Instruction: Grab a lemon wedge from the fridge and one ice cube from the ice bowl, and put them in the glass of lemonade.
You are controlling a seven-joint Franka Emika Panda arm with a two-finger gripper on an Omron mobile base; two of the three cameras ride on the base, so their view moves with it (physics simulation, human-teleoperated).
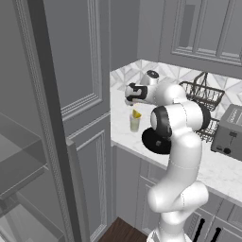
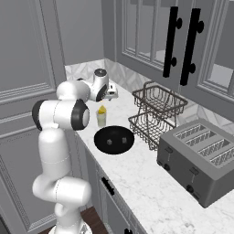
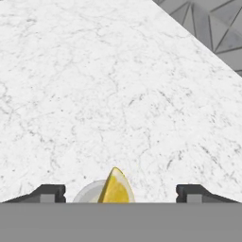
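Note:
The glass of lemonade (image 1: 135,124) (image 2: 101,119) stands on the white marble counter near its left end. The yellow lemon wedge (image 1: 136,114) (image 2: 102,109) (image 3: 116,186) sits point-up at the glass's mouth. My gripper (image 1: 133,103) (image 2: 106,100) (image 3: 121,193) hangs just above it, open, and its fingertips (image 3: 51,193) stand wide apart on either side of the wedge without touching it. The black ice bowl (image 1: 147,140) (image 2: 97,138) lies on the counter right beside the glass, partly hidden by my arm in the left base view. The fridge (image 1: 45,118) stands open at the far left.
A two-tier dark wire basket (image 2: 157,109) stands behind the bowl. A grey toaster (image 2: 201,155) (image 1: 229,134) sits to the right. Upper cabinets with black handles (image 2: 183,41) hang over the counter (image 2: 151,183). A tall grey panel (image 1: 85,71) bounds the counter's left end.

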